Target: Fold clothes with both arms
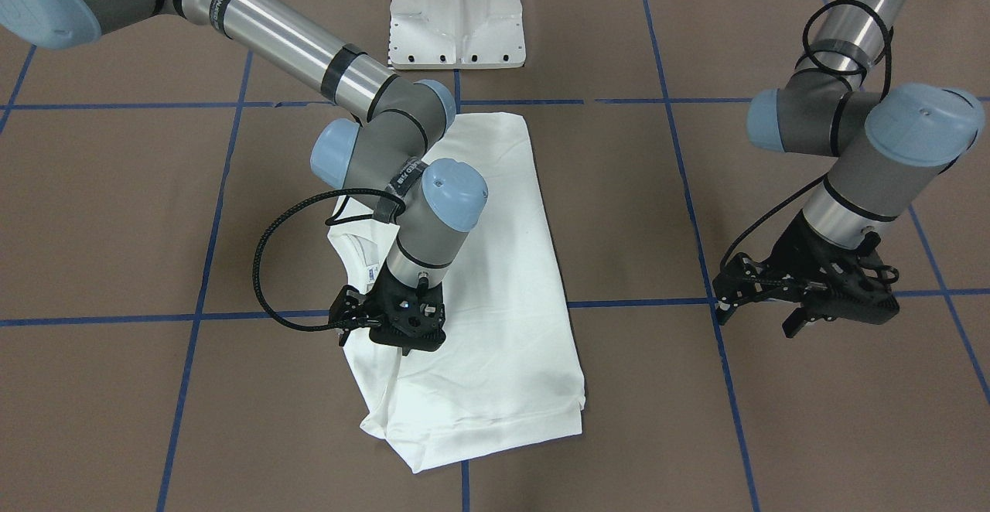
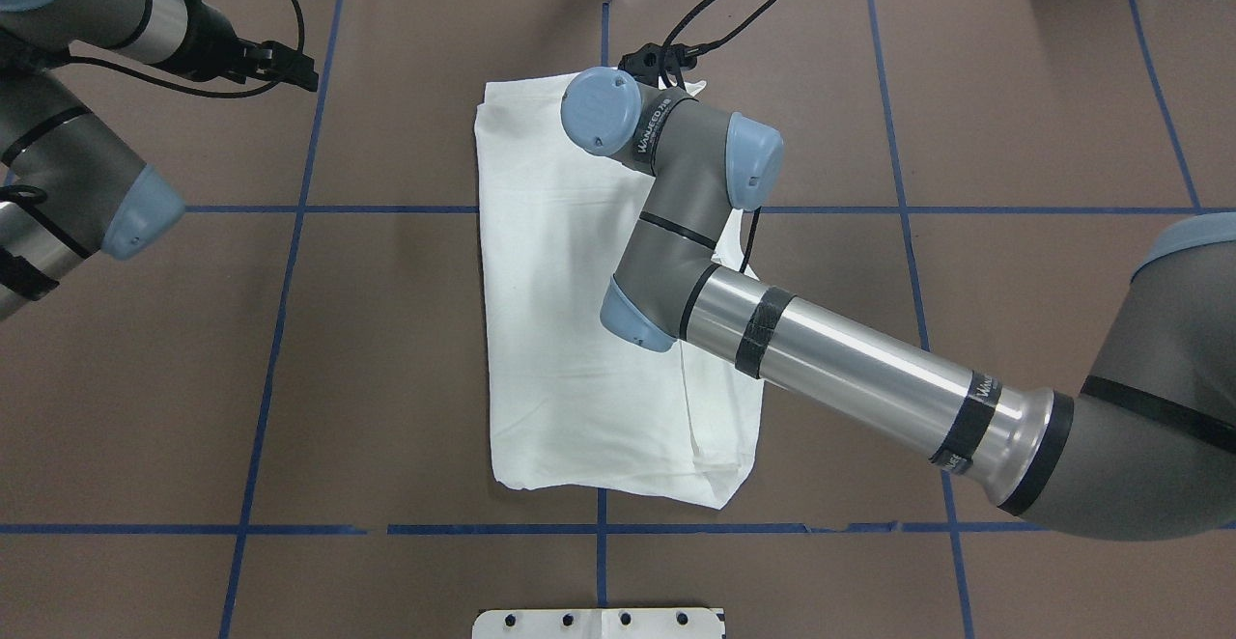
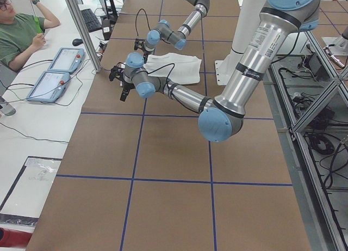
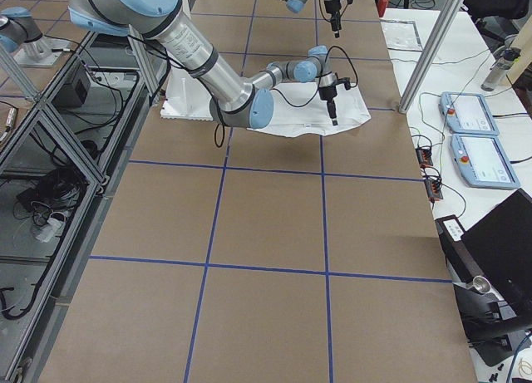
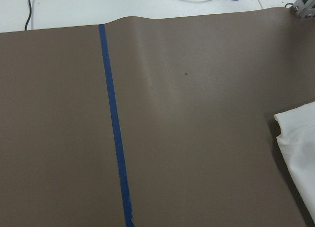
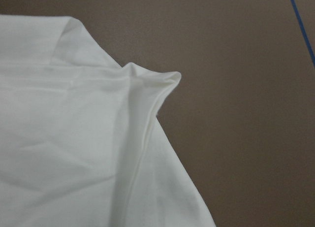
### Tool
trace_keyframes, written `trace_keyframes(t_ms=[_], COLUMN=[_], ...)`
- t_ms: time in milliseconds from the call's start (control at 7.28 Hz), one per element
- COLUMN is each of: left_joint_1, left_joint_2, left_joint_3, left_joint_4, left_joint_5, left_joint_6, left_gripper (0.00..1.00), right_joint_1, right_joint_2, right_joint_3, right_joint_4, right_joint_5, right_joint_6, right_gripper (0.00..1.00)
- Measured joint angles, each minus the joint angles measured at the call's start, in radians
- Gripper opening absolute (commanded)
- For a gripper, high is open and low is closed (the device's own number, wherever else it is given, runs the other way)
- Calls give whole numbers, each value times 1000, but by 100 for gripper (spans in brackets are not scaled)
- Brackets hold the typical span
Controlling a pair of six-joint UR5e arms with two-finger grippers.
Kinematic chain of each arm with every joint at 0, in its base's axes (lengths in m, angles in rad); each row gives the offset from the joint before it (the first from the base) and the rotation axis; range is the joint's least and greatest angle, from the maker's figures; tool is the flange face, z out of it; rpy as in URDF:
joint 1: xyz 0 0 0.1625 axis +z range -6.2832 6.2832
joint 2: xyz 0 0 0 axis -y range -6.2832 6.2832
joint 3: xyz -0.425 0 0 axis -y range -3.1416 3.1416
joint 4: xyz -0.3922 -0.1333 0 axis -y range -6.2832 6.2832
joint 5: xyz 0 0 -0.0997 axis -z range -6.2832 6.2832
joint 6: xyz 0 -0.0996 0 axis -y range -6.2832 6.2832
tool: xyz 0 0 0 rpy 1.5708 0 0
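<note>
The white shirt [image 1: 495, 264] lies folded lengthwise into a long strip on the brown table [image 1: 116, 210]; its collar [image 1: 352, 237] and neck label show at one edge. My right gripper [image 1: 375, 342] hovers low over that collar-side edge, fingers pointing down and seemingly open, holding nothing. Its wrist view shows a puckered fold of the shirt [image 6: 152, 89] beneath it. From overhead the shirt [image 2: 570, 330] is partly covered by the right arm [image 2: 676, 224]. My left gripper [image 1: 758, 320] hangs open and empty above bare table, well away from the shirt. In its wrist view only a shirt corner [image 5: 298, 143] shows.
The white pedestal base [image 1: 456, 17] stands at the robot's side of the table. Blue tape lines [image 1: 642, 303] cross the brown surface. A person [image 3: 22, 33] sits beyond the table's far edge beside two control tablets [image 3: 54, 71]. Metal frames [image 4: 50, 109] flank the robot's side.
</note>
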Motion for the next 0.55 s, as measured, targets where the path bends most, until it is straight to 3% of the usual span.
trace_keyframes(t_ms=[549], left_joint_1=[1], left_joint_2=[0], left_joint_3=[-1], left_joint_4=[0], left_joint_5=[0], left_joint_6=[0], left_gripper=[100], right_joint_1=[10], right_joint_2=[-4], right_joint_3=[11], right_joint_4=[-93], right_joint_5=[-8], right_joint_6=[-96], right_gripper=[100])
